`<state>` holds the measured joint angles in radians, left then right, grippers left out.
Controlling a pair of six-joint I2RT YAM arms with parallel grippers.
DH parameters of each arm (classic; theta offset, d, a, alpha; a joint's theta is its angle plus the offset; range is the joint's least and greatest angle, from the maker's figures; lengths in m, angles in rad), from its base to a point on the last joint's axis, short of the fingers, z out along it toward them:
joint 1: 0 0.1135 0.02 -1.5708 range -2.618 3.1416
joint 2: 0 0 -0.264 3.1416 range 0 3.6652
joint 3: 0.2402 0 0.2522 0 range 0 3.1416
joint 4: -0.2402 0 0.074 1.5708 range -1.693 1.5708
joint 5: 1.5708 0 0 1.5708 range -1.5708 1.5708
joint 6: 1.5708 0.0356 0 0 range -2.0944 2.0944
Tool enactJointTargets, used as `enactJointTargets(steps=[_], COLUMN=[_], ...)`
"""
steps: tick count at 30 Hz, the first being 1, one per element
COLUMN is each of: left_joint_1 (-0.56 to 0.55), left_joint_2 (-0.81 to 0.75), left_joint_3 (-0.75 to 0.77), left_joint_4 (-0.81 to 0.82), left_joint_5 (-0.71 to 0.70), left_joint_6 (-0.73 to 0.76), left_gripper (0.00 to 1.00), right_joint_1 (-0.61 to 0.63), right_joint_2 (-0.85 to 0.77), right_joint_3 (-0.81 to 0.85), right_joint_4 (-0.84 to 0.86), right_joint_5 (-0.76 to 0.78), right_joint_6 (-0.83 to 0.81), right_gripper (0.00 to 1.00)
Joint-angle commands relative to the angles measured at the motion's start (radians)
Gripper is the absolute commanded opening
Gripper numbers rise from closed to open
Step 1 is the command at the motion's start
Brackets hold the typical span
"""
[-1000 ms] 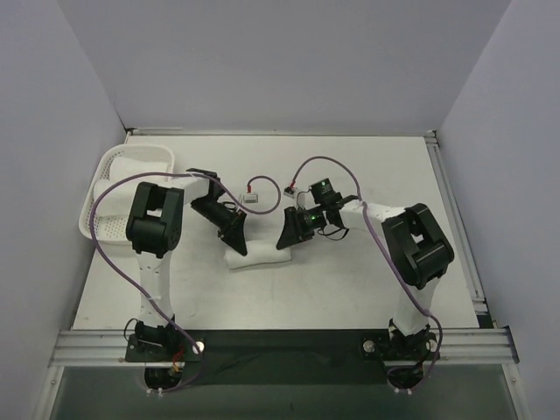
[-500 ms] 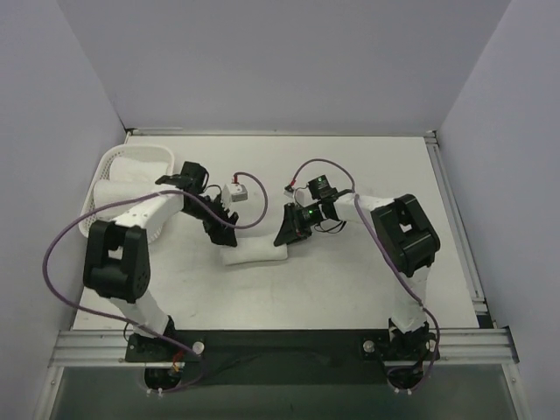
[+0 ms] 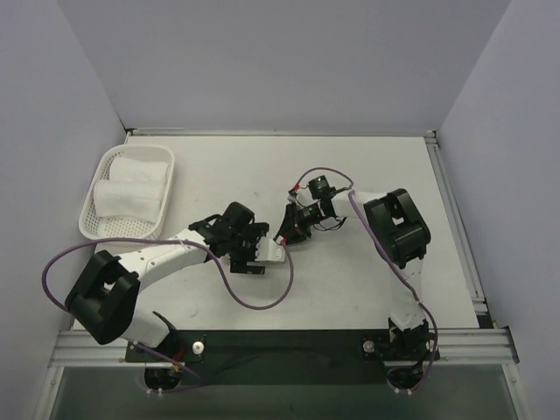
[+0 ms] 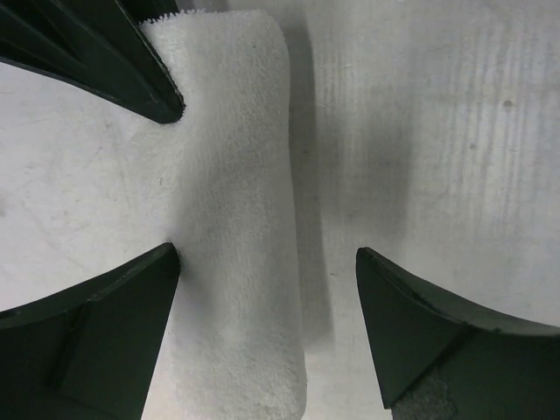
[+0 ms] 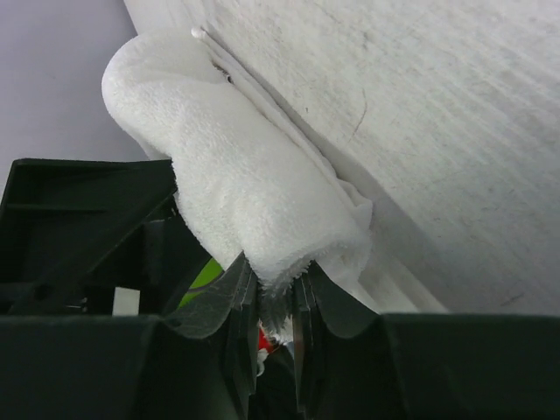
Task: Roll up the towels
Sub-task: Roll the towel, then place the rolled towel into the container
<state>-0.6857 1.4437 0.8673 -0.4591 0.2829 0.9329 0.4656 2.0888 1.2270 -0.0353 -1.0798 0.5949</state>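
A rolled white towel (image 4: 232, 219) lies on the table, running lengthwise between the wide-open fingers of my left gripper (image 4: 267, 293), close to the left fingertip (image 4: 149, 284). In the top view my left gripper (image 3: 251, 254) hangs over the roll and hides most of it. My right gripper (image 5: 276, 293) is shut on one end of the towel (image 5: 236, 184), with terry fabric pinched between its pads. Its dark fingers (image 4: 114, 61) show at the top left of the left wrist view. In the top view, my right gripper (image 3: 285, 234) sits just right of the left one.
A white slotted basket (image 3: 92, 223) at the far left holds two rolled towels (image 3: 131, 188). Purple cables loop from both arms over the table. Grey walls close in the back and both sides.
My left gripper has opened and turned, staying low over the roll. My right gripper has kept its grip on the towel's end.
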Motion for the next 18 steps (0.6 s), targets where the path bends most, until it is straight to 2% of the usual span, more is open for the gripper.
enactJointTargets(steps=[1,4,7,11,12,14,15,18], left_joint_1=[-0.035,-0.04,-0.041,-0.035,-0.034,-0.02,-0.015,0.001], left_joint_2=[0.004,0.069,0.135,0.201,0.224,0.245,0.26,0.293], left_joint_3=[-0.02,-0.001,0.032,0.065,0.071,0.078,0.082,0.094], left_joint_4=[0.16,0.158,0.158,0.139,0.135,0.128,0.123,0.083], left_joint_5=[-0.123,-0.132,-0.136,-0.131,-0.129,-0.128,-0.123,-0.103], left_joint_6=[0.096,0.113,0.109,0.103,0.103,0.103,0.101,0.107], left_gripper=[0.92,0.91,0.85,0.71,0.63,0.54,0.46,0.41], right_joint_1=[-0.019,-0.028,-0.03,-0.036,-0.039,-0.045,-0.048,-0.054], right_joint_2=[0.052,0.069,0.099,0.142,0.148,0.16,0.163,0.162], right_joint_3=[0.042,0.065,0.083,0.124,0.132,0.149,0.152,0.163], right_joint_4=[-0.034,-0.034,-0.032,-0.028,-0.026,-0.026,-0.026,-0.026], right_joint_5=[-0.046,-0.074,-0.103,-0.15,-0.157,-0.166,-0.169,-0.175], right_joint_6=[0.051,0.068,0.086,0.117,0.12,0.121,0.123,0.121], right_gripper=[0.0,0.0,0.0,0.0,0.0,0.0,0.0,0.02])
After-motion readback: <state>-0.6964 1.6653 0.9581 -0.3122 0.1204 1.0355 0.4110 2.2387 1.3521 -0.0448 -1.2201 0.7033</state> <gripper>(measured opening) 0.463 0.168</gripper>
